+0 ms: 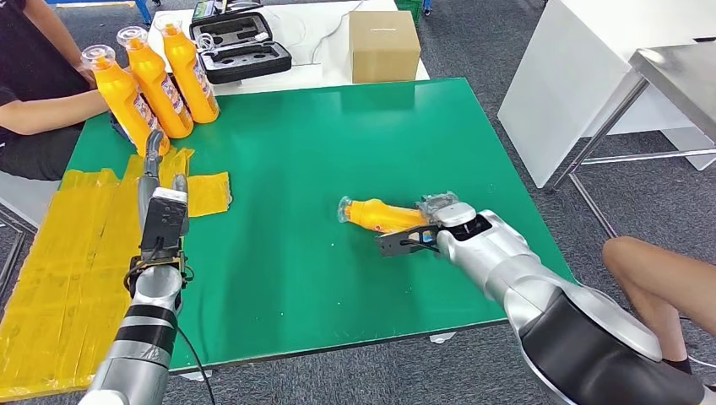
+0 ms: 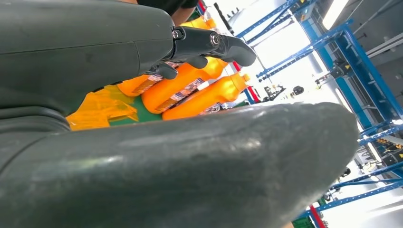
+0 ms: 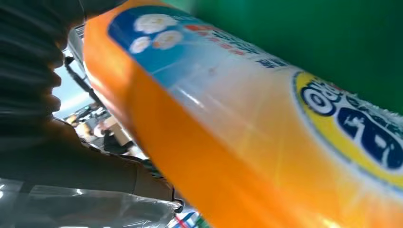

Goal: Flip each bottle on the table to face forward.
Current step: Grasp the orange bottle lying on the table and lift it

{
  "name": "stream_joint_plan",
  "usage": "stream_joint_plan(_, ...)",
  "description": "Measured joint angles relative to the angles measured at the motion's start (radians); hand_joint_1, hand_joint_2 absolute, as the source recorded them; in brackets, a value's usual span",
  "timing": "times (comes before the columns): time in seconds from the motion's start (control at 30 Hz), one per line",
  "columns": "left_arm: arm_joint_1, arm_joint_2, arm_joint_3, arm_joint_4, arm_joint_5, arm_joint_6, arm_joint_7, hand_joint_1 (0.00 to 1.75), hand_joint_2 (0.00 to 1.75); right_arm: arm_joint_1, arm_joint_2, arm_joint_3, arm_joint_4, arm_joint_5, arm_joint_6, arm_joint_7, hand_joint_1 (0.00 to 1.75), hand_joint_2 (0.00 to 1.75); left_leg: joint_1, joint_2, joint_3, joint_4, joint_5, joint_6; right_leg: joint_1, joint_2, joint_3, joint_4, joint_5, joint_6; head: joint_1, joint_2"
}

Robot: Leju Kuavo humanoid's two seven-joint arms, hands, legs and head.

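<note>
You are dealing with a glossy orange plastic bottle with a clear cap and a printed label (image 1: 377, 214), lying on its side near the middle of the green table top (image 1: 338, 135), cap end pointing toward the robot's left. Judge it as light to middling in weight, stiff enough at the shoulders but likely to give a little at the flat sides, and slick: the sheen on the label in the right wrist view suggests fingers could slide along it if you squeeze only lightly. The waisted middle of the body, where the label sits, looks like the surest place to hold, since the shape there resists slipping lengthways. The robot's right hand (image 1: 415, 236) is already at that bottle's base end, its dark fingers (image 1: 397, 242) against the near side of the body; the right wrist view shows the label pressed very close to the palm, so you may read this as a grasp on the bottle, though how firmly it is closed cannot be told. The left hand (image 1: 152, 164) reaches out over the yellow taped patch (image 1: 207, 192) at the table's left, fingers stretched and holding nothing, short of three upright orange bottles (image 1: 156, 80) standing in a row at the far left corner, beside a seated person's arm (image 1: 42, 110).
</note>
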Motion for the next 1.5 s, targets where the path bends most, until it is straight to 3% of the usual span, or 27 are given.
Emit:
stream_joint_plan(0.3,0.003,0.000,0.001,-0.005,-0.004,-0.003,0.006,0.00,0.00,0.021,-0.008,0.002,0.000,0.008,-0.016,0.010,0.00,1.75,0.000,0.000,0.001,0.000,0.000,0.000,0.000,0.000,0.000,0.000,0.000,0.000,0.000,0.000)
stream_joint_plan(0.43,0.001,0.000,0.001,-0.006,-0.007,-0.007,0.011,0.00,0.00,0.031,-0.010,0.000,0.000,0.010,-0.005,0.000,1.68,1.75,0.000,0.000,0.005,0.000,0.000,0.000,0.000,0.000,0.003,0.000,-0.001,-0.001,0.000,0.000)
stream_joint_plan(0.47,0.000,0.000,0.001,-0.006,-0.008,-0.008,0.012,0.00,0.00,0.031,-0.010,-0.001,0.001,0.010,0.001,-0.005,1.75,1.75,0.000,0.000,0.005,0.000,0.000,0.000,0.000,0.000,0.004,0.000,-0.001,-0.001,0.000,0.000)
stream_joint_plan(0.9,-0.007,0.000,0.001,-0.002,0.025,-0.041,0.018,0.00,0.00,0.030,-0.006,-0.031,0.001,-0.009,0.027,-0.027,1.75,1.75,0.000,0.000,0.008,0.000,0.000,0.000,0.000,0.000,0.006,0.000,0.000,-0.001,0.000,0.000)
stream_joint_plan(1.0,-0.009,0.000,0.002,0.007,0.103,-0.127,0.039,0.00,0.00,0.027,-0.005,-0.070,0.002,-0.064,0.025,-0.041,1.75,1.75,0.000,0.000,0.008,0.000,0.000,0.000,0.000,0.000,0.006,0.000,0.000,-0.001,0.000,0.000)
stream_joint_plan(1.17,-0.026,0.003,0.025,0.066,0.332,-0.379,0.100,0.00,0.00,0.002,-0.002,-0.216,0.004,-0.265,0.011,-0.119,1.75,1.75,0.000,0.001,0.003,0.000,0.001,0.000,0.000,0.000,0.003,0.000,0.003,-0.001,0.000,0.000)
stream_joint_plan(1.5,-0.027,0.020,0.049,0.164,0.567,-0.628,0.145,0.00,0.00,-0.061,0.011,-0.487,-0.080,-0.471,-0.053,-0.244,1.75,1.75,0.000,0.000,-0.003,0.000,0.003,0.000,0.000,0.000,-0.003,0.000,0.003,-0.002,0.000,0.000)
